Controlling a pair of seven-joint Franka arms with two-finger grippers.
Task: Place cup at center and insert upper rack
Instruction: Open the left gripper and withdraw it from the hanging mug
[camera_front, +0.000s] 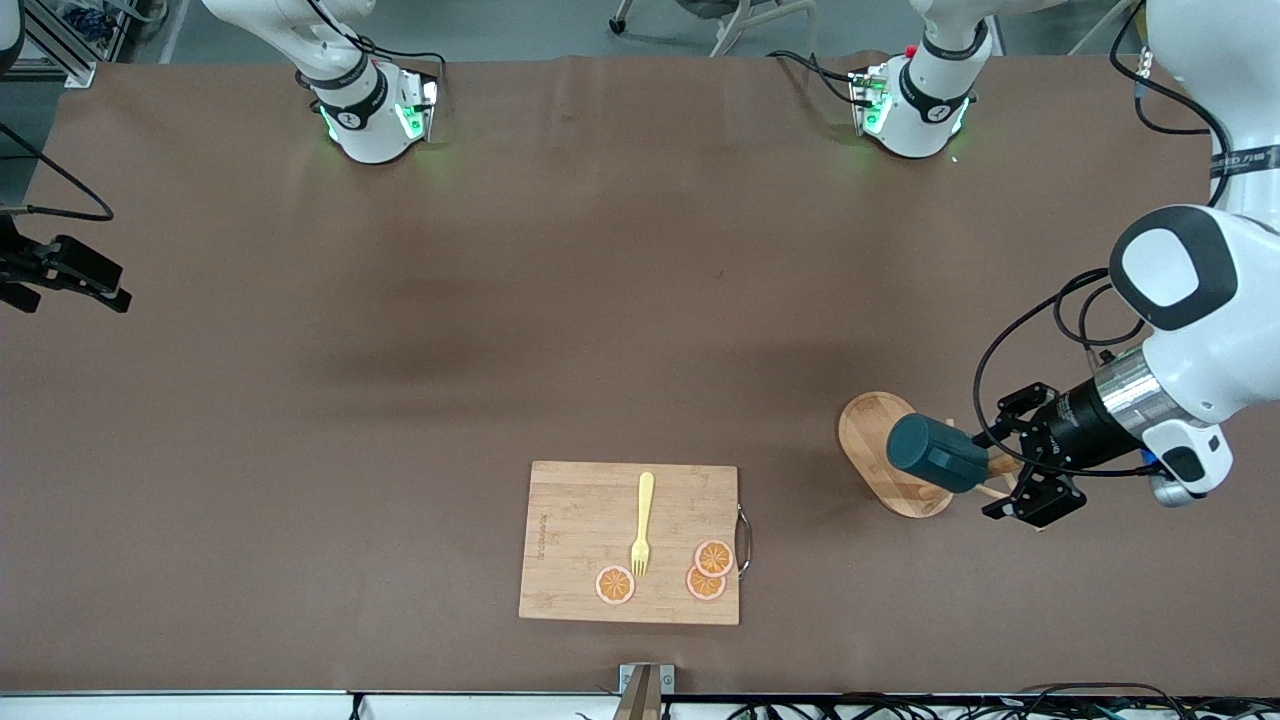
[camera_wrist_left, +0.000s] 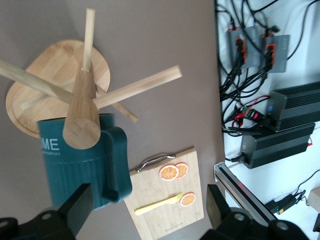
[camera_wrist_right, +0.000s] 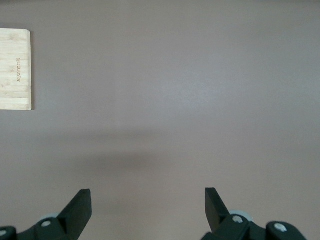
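Cup (camera_front: 935, 452) hung mouth-first on a peg of the wooden rack (camera_front: 885, 452), near the surface's left-arm edge, not centre. Left hand (camera_front: 1012, 468) sat beside it, released, gripping nothing. Right hand (camera_wrist_right: 148, 212) waited, spread wide. I judged centring unfinished.

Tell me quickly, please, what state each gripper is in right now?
Left gripper: jaws open, beside the teal cup hanging on the wooden rack, holding nothing.
Right gripper: jaws open, empty, over bare table.
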